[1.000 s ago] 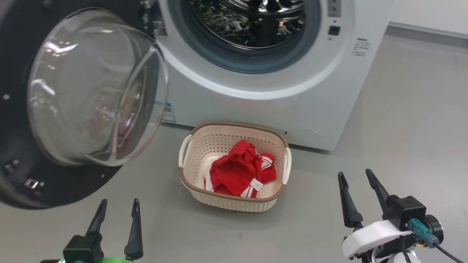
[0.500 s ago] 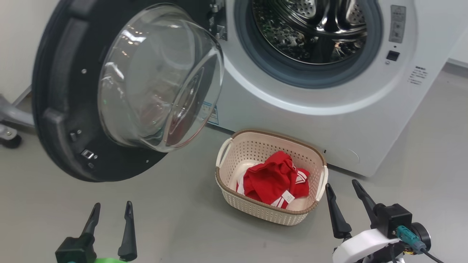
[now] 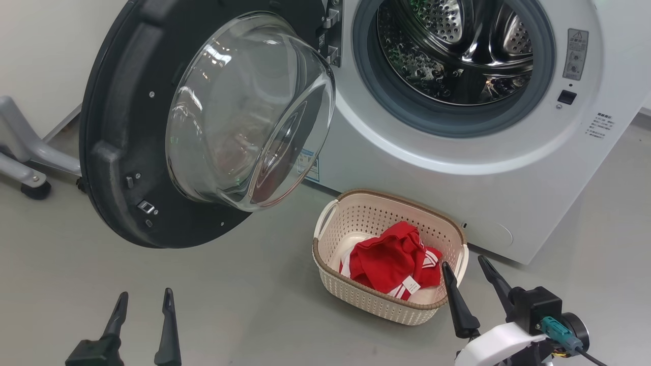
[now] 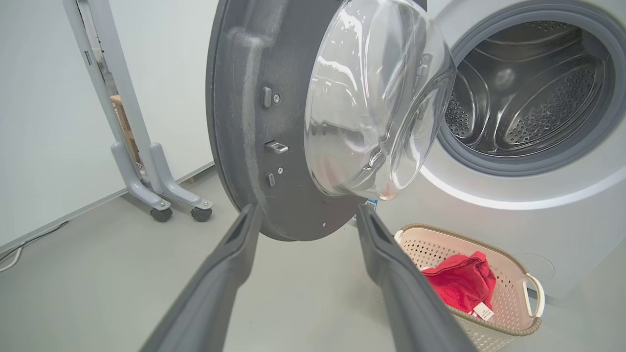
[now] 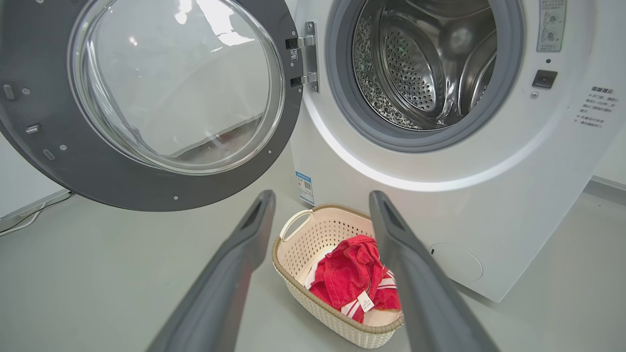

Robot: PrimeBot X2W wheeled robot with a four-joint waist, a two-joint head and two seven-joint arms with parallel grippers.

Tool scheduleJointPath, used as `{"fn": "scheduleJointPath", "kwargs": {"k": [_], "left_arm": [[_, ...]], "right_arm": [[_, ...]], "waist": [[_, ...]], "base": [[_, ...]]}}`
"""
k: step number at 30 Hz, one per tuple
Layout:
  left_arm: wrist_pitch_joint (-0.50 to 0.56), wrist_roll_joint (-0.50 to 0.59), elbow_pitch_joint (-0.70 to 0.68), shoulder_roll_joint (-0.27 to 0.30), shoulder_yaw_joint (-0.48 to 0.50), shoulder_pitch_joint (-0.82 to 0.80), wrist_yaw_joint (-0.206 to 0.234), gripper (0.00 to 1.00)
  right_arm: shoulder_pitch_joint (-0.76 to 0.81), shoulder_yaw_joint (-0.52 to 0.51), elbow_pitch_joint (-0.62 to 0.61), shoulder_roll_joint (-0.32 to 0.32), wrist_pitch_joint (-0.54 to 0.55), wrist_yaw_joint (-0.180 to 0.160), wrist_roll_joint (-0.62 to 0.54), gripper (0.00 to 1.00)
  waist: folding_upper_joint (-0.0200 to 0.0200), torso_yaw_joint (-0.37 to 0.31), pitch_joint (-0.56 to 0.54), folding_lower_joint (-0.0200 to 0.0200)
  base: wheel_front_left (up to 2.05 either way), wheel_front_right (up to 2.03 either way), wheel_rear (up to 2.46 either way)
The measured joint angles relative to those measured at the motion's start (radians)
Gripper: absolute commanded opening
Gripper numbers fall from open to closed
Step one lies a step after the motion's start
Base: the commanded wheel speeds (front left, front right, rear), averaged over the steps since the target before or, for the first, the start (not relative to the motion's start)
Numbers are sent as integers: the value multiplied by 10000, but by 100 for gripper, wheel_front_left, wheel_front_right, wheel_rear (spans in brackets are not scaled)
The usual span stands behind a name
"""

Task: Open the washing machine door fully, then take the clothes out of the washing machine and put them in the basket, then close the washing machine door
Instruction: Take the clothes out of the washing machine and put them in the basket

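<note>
The washing machine door [image 3: 117,152] hangs swung out to the left, its glass bowl facing me. The white washing machine [image 3: 457,198] shows a bare steel drum [image 3: 457,46]. On the floor in front stands the cream basket [image 3: 330,239] holding red clothes [image 3: 391,256] with white stripes. My left gripper [image 3: 145,295] is open and empty, low on the floor side below the door [image 4: 244,122]. My right gripper [image 3: 463,262] is open and empty beside the basket's near right corner. In the right wrist view its fingers [image 5: 322,194] frame the basket [image 5: 298,288] and clothes [image 5: 347,274].
A grey wheeled stand [image 3: 25,162] sits against the white wall left of the door, also in the left wrist view [image 4: 146,166]. A cable [image 4: 10,254] lies along the wall's foot. Grey floor spreads in front of the machine and basket.
The head camera has shifted, so the machine, door and basket sit further right and lower in the picture. Both grippers stay open and empty, and the clothes lie still in the basket.
</note>
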Motion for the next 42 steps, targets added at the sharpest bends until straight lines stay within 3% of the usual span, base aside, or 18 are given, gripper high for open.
{"fn": "scheduleJointPath", "kwargs": {"k": [16, 18, 19, 21, 25, 28, 34, 42], "left_arm": [[2, -111, -77, 0, 10, 110, 6, 98], [4, -173, -77, 0, 10, 132, 6, 76], [13, -178, -77, 0, 10, 145, 6, 45], [13, -215, -79, 0, 6, 160, 6, 0], [31, -506, -111, 0, 2, 195, 6, 0], [-17, -1321, -257, -4, 6, 195, 4, 0], [-328, -5963, -968, -12, -343, 187, -10, 0], [-1434, -9852, -2836, -23, -907, 83, -73, 0]], "right_arm": [[29, 19, -10, 13, 27, 0, 0, 100], [29, 25, -13, 12, 29, 0, 0, 100], [29, 29, -13, 12, 29, 0, 0, 100], [29, 36, -17, 12, 42, 0, -2, 100], [29, 40, -54, 4, 48, 0, -2, 100], [29, 50, -86, 4, 115, 0, -4, 100], [29, 50, -169, -17, 127, -2, -88, 100], [13, 36, -326, -119, 217, -2, -184, 100]], "waist": [[0, 41, -15, 0], [0, 45, -12, 0], [0, 46, -10, 0], [0, 46, -5, 0], [0, 47, 16, 0], [0, 48, 34, 0], [0, 58, 98, 0], [0, 70, 340, 0]], "base": [[0, 0, 0], [0, 0, 0], [0, 0, 0], [0, 0, 0], [0, 0, 0], [0, 0, 0], [0, 0, 0], [0, 0, 0]]}}
